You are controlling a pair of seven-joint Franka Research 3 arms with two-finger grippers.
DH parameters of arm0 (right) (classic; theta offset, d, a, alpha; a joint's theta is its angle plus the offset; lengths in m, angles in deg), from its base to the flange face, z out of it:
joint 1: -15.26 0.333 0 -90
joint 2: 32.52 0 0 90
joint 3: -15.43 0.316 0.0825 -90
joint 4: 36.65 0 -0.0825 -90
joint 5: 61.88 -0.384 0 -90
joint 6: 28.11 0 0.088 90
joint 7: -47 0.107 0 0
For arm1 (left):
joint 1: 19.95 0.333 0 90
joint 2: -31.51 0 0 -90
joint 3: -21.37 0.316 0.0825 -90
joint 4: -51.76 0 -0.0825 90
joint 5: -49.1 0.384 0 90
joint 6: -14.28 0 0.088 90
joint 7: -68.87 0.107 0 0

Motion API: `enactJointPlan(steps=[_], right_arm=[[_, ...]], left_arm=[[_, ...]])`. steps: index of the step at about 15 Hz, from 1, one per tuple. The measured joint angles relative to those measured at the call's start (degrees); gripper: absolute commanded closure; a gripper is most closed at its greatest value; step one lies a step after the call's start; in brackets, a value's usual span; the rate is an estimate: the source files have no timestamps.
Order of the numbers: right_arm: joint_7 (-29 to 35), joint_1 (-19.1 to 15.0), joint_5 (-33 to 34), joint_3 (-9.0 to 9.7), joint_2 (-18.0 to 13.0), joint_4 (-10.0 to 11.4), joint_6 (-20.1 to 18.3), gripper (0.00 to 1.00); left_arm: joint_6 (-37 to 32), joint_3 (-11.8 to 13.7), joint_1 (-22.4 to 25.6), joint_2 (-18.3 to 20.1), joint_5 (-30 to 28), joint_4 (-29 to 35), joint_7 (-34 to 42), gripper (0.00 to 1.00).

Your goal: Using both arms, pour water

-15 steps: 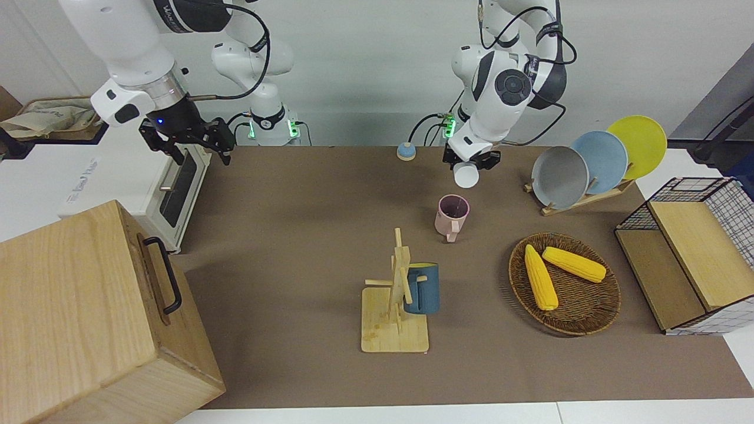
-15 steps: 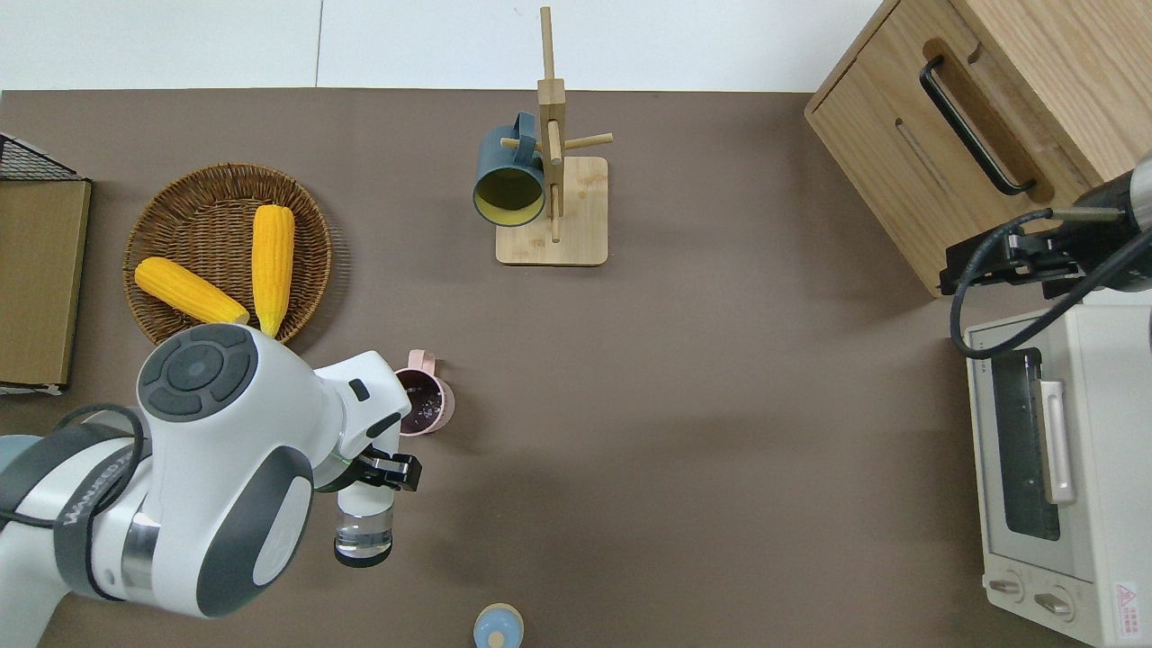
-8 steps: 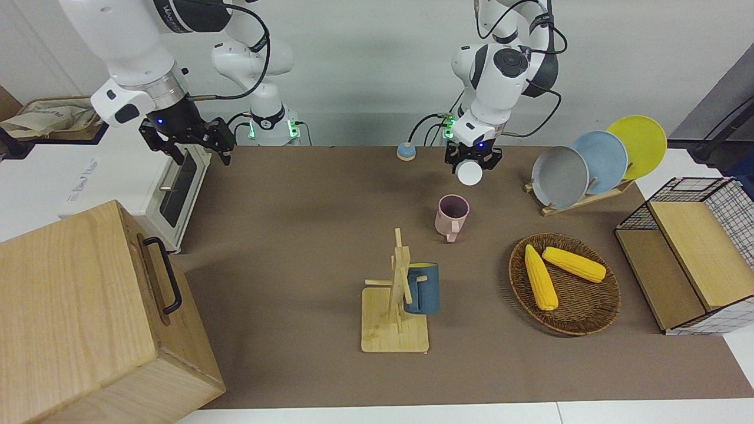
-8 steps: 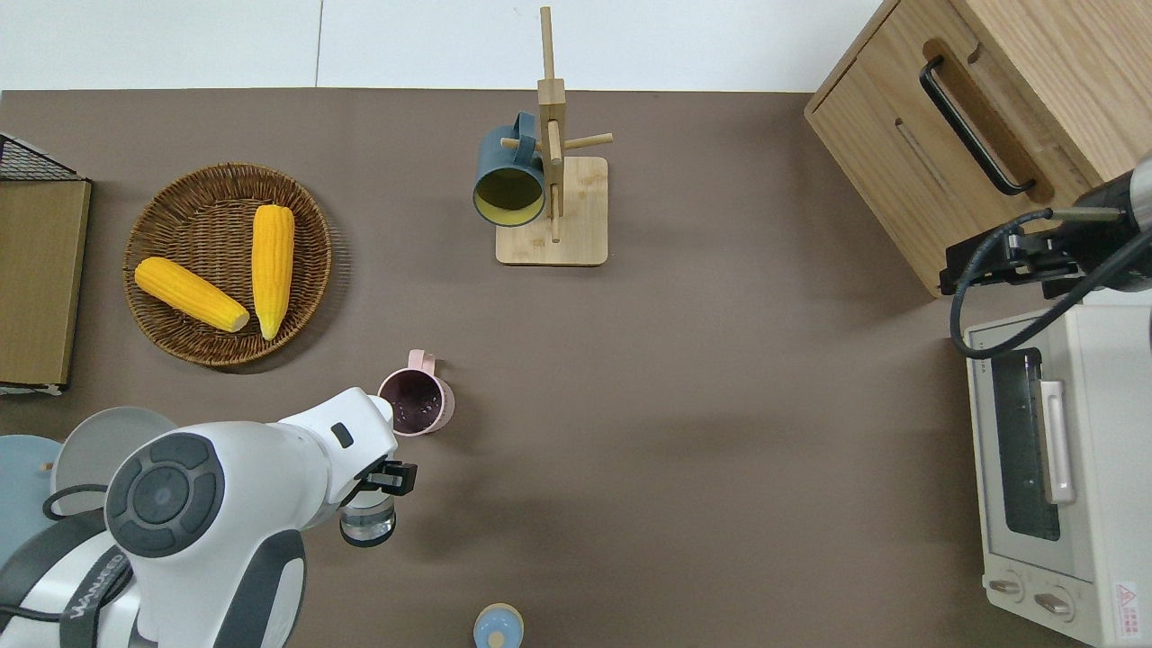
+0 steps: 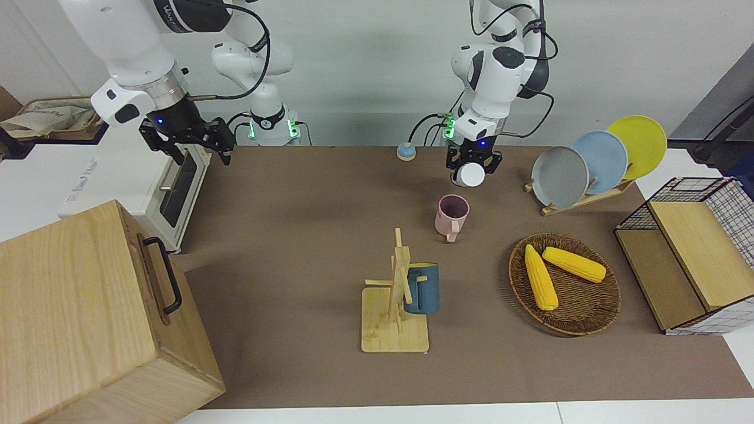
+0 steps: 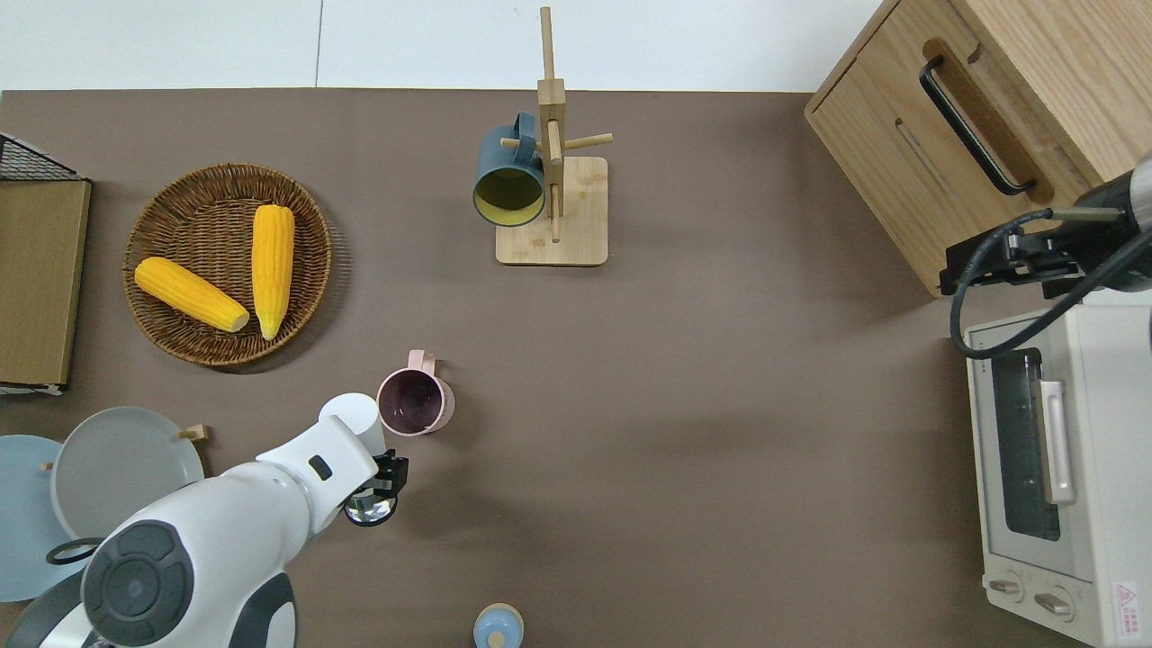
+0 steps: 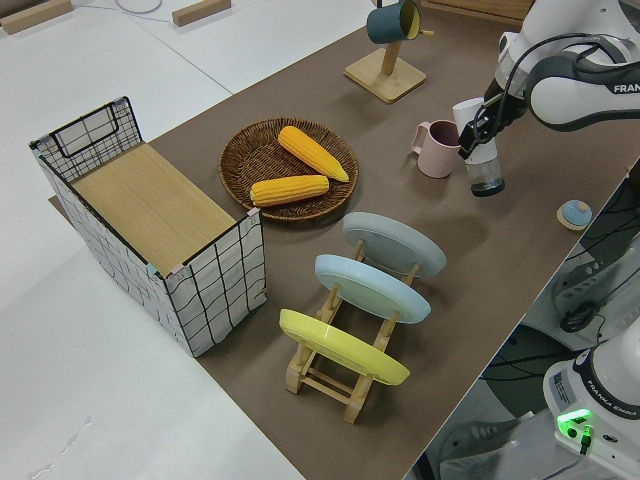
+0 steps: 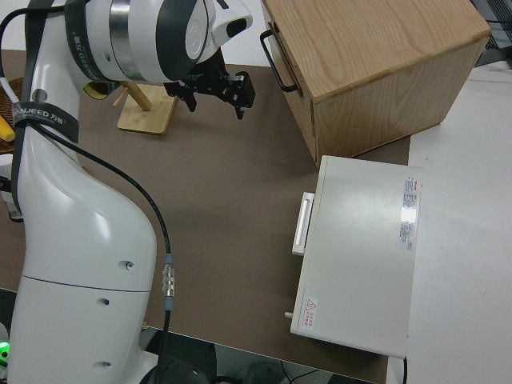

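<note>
Left gripper (image 7: 478, 140) returning a tilted white-and-clear bottle (image 7: 487, 172) upright beside the pink mug (image 6: 414, 402).

The bottle, clamped near its top, hangs over bare table nearer the robots (apparently to be set down); right gripper (image 5: 189, 140) parked, fingers spread.

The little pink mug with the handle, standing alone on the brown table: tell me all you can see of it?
The small pink mug looks like matte plastic or ceramic, with one loop handle pointing away from the robots. It stands upright on the brown table mat, mouth open, its inside dark, possibly holding liquid. It is nearer to the robots than the wooden mug stand. Nothing touches it. The left gripper holds a white-and-clear bottle just beside it.
</note>
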Motion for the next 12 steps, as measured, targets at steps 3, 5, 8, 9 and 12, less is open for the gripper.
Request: enactJointPlan(steps=[3,5,8,9,12], right_arm=[[0.00,0.00,0.00,0.00,0.00,0.00,0.00,0.007],[0.00,0.00,0.00,0.00,0.00,0.00,0.00,0.007],[0.00,0.00,0.00,0.00,0.00,0.00,0.00,0.007],[0.00,0.00,0.00,0.00,0.00,0.00,0.00,0.007],[0.00,0.00,0.00,0.00,0.00,0.00,0.00,0.007]], left_arm=[[6.02,2.03,1.64,1.04,-0.04,0.31,0.01,1.00],[11.71,2.93,3.54,1.02,-0.05,0.32,0.07,1.00],[17.49,3.28,7.29,0.65,-0.05,-0.60,1.21,1.00],[18.15,3.34,8.60,0.29,-0.05,-1.74,1.83,1.00],[18.36,3.42,12.56,-1.83,-0.04,-7.49,4.00,1.00]])
